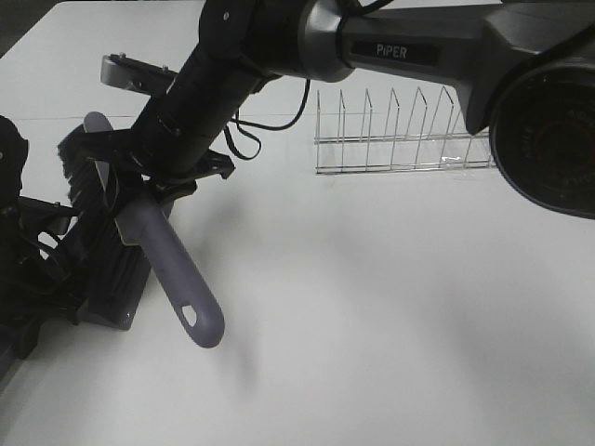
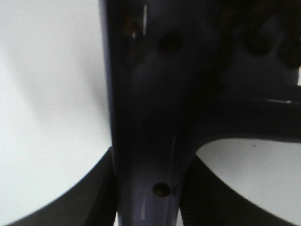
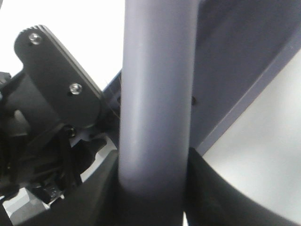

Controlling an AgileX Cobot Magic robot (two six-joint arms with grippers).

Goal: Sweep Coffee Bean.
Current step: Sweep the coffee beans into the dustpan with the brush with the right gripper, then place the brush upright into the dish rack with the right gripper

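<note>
Two grippers, both loaded! The right gripper (image 1: 139,206) is clenched round the lavender brush handle (image 1: 181,288), with its fingers (image 3: 94,197) pressed on either side. The left gripper (image 2: 150,202) is clamped on the stem of the dark dustpan (image 1: 116,274), just beside the right gripper. Bare white table (image 1: 390,307) lies on the left gripper's outer side. Away from the right gripper's other side lies wide bare white surface, with a wire rack (image 1: 400,139) standing well apart. Inside the pan, ahead of the left gripper, sit blurred dark rounded lumps (image 2: 263,33), possibly the coffee bean cluster, too soft to confirm. The high view doesn't resolve them.
</note>
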